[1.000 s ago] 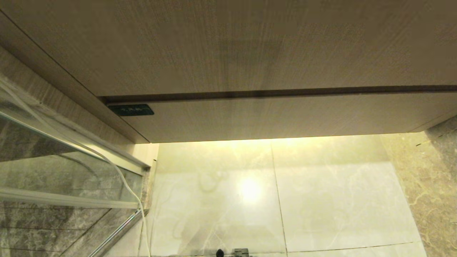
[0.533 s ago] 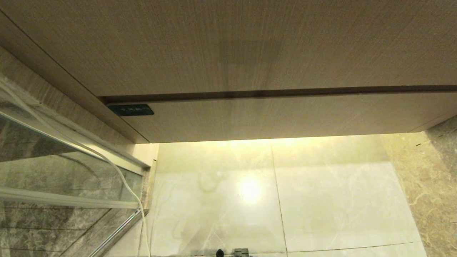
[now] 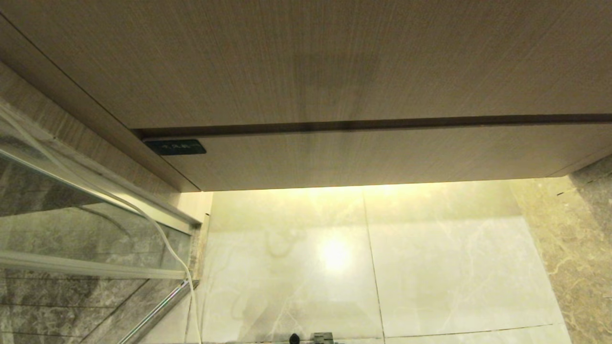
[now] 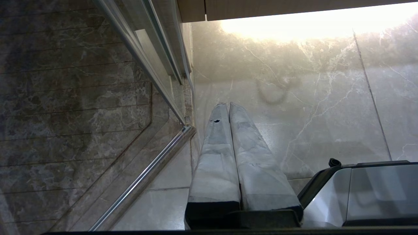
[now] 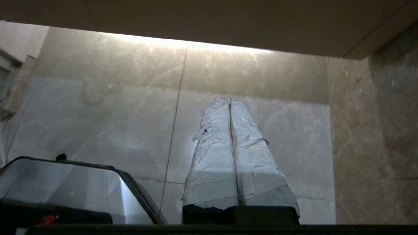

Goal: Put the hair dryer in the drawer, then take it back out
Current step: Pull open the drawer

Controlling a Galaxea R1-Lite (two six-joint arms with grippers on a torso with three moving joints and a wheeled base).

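The hair dryer is out of view in all three views. The wood-grain cabinet shows two flat handleless fronts, an upper front (image 3: 334,67) and a lower front (image 3: 382,155), split by a dark gap. Both sit flush and shut; I cannot tell which one is the drawer. My left gripper (image 4: 228,104) hangs low over the pale floor beside the glass door, its taped fingers pressed together with nothing between them. My right gripper (image 5: 228,99) points at the floor below the cabinet's lower edge (image 5: 209,23), also shut and empty. Neither arm shows in the head view.
A glass shower door (image 3: 71,224) with a chrome rail (image 3: 153,313) stands at the left, and a thin white cable (image 3: 162,239) runs down it. A small black label (image 3: 175,146) sits on the lower front. A marble wall (image 3: 588,229) bounds the right. My base (image 4: 365,192) is close to the grippers.
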